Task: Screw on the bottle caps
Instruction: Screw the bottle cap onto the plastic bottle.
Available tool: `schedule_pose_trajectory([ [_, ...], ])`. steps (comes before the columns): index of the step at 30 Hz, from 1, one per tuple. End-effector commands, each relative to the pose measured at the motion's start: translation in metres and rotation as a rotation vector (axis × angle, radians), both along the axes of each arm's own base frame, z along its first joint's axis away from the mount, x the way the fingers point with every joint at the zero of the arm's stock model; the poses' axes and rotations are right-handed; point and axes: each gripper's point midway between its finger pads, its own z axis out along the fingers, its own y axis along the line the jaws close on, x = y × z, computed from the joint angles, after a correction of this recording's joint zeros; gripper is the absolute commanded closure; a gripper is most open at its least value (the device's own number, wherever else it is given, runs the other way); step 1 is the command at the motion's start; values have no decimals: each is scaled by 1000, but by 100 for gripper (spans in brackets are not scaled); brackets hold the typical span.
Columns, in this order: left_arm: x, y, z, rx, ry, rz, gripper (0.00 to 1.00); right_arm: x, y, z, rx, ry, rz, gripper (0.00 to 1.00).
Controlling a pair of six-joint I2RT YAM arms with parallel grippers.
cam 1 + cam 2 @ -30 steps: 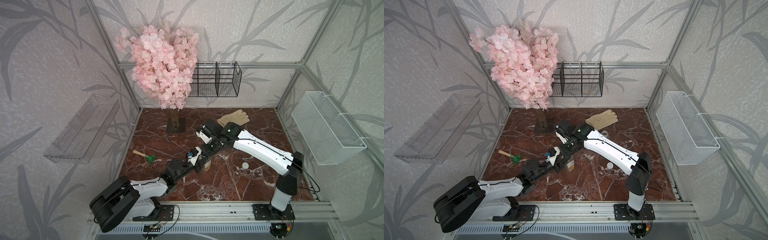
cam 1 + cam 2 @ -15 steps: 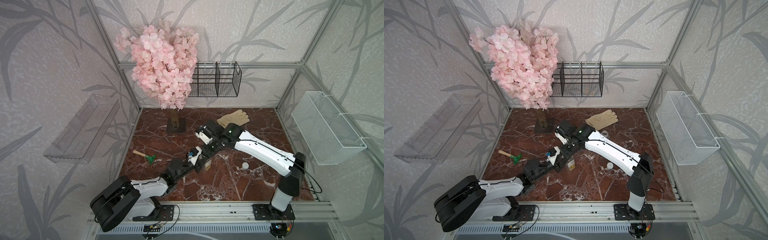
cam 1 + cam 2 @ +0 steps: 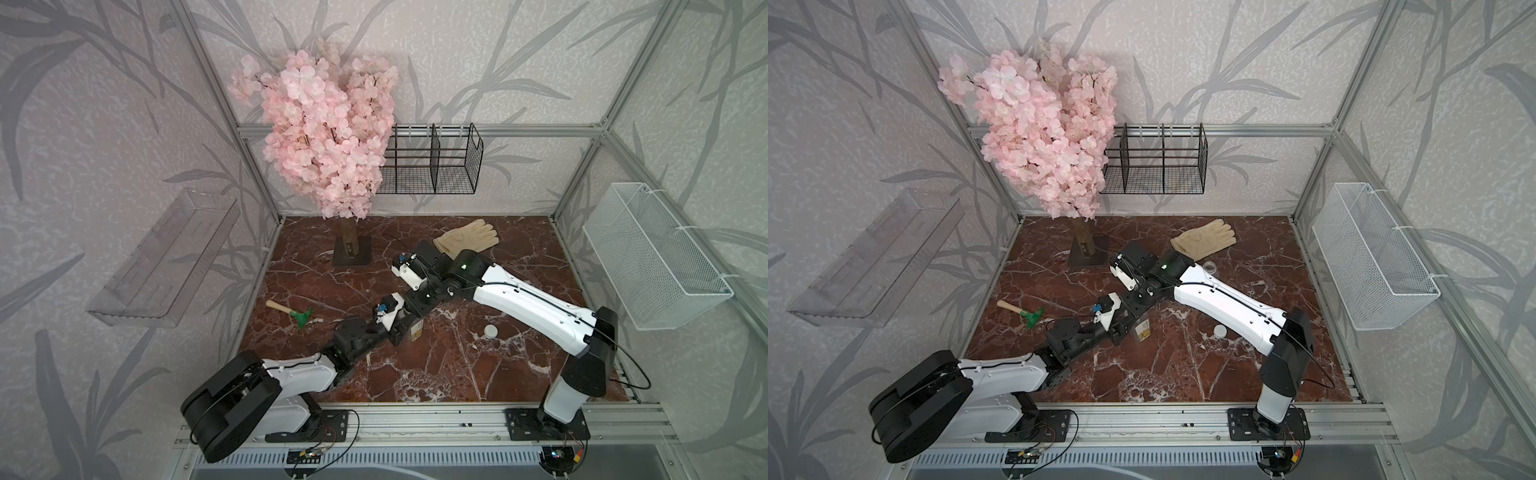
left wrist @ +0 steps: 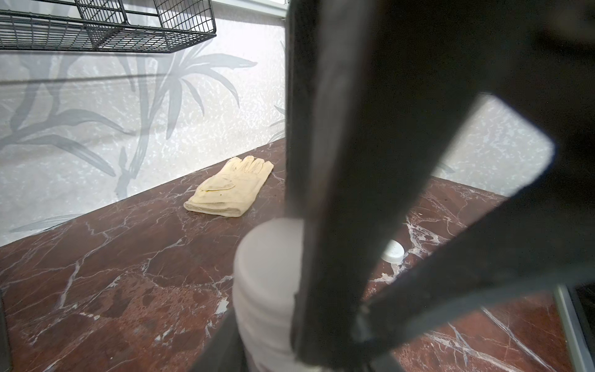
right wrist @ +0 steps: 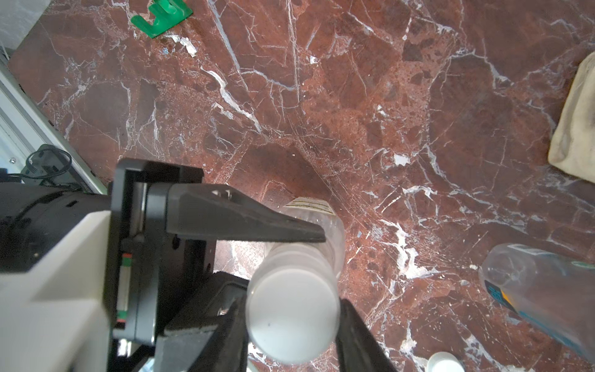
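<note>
On a red-brown marble table (image 3: 457,374), the left gripper (image 3: 400,332) clamps a small clear plastic bottle with a white-and-yellow label (image 3: 417,331). The bottle stands upright, well apart from a cream work glove (image 3: 465,239), on the glove's robot side. The right gripper (image 5: 291,335) pinches a white round screw cap (image 5: 289,309) seated on that bottle's neck. A second white cap (image 3: 491,331) lies loose, also well clear of the glove. A second clear bottle with a blue label (image 5: 541,283) stands upright near the glove.
</note>
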Motion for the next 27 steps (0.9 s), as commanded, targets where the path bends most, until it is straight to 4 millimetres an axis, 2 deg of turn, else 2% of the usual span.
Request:
schedule_pose_trajectory([
  [1,-7,-5,-33,95,92,-42,65,11,-12,-3,-96,-47,-64,61],
  [12,-2,-8,-35,95,122,-33,68,11,-14,-9,-81,16,-215,61],
  [19,-3,-9,-36,97,124,-42,68,8,-3,1,-21,28,-182,36],
  [27,-5,-11,-36,99,123,-58,68,7,-1,28,37,-18,-126,23],
])
